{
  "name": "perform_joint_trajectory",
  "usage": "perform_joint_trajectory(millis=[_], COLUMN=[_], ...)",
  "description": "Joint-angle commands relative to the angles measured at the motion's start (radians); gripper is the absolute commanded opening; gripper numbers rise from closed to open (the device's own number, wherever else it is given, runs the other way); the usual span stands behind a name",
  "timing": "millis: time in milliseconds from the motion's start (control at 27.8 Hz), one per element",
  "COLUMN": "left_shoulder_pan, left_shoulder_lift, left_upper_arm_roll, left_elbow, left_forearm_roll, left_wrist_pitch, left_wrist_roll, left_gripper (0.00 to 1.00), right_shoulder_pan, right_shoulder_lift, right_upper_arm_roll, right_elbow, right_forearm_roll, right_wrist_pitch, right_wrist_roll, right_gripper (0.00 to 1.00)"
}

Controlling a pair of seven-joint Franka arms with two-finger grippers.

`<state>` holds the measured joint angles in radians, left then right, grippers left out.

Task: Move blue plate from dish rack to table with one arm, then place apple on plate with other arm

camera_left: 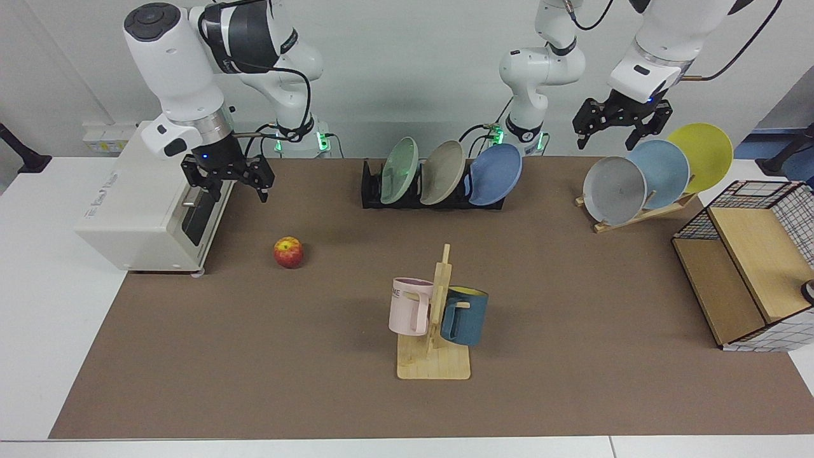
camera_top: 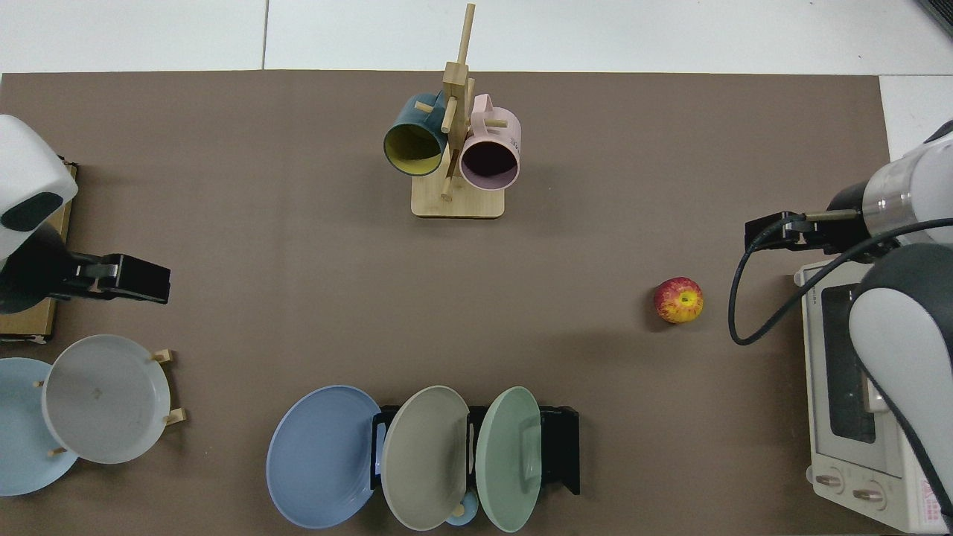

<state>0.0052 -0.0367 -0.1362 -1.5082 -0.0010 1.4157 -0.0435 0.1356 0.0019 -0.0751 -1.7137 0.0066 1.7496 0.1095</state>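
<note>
The blue plate (camera_left: 496, 173) is leaning in the dish rack (camera_left: 372, 188) at the counter's (camera_left: 254, 369) far side, the apple (camera_left: 288, 252) sitting left. Both hands are hovering released: right hand (camera_left: 229, 180) beside the toaster oven (camera_left: 146, 210), left hand (camera_left: 620, 127) above the wooden stand's plates (camera_left: 658, 172).

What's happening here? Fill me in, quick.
Nothing is being handled yet. The blue plate stands in the dish rack beside a beige and a green plate. The apple lies alone on the mat. The right gripper hangs open above the mat by the toaster oven, near the apple. The left gripper hangs open above the wooden plate stand, away from the dish rack. Both hold nothing.
</note>
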Motion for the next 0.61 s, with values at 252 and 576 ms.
perform_joint_trajectory(millis=[252,576], left_shoulder_pan=[0.012,0.033], left_shoulder_lift=[-0.011,-0.012], left_upper_arm_roll=[0.013,0.013], left_elbow=[-0.003,-0.001], left_forearm_roll=[-0.013,-0.007], left_wrist_pitch=[-0.011,-0.012], left_wrist_roll=[0.007,-0.001], left_gripper=[1.0,1.0], right_shoulder_pan=[-0.013,-0.011], right_shoulder_lift=[-0.005,-0.008], right_upper_arm_roll=[0.018,0.02], right_elbow=[0.0,0.0], right_forearm_roll=[-0.014,-0.007], right_wrist_pitch=[-0.024,-0.024], right_wrist_roll=[-0.022,-0.02], right_gripper=[1.0,1.0])
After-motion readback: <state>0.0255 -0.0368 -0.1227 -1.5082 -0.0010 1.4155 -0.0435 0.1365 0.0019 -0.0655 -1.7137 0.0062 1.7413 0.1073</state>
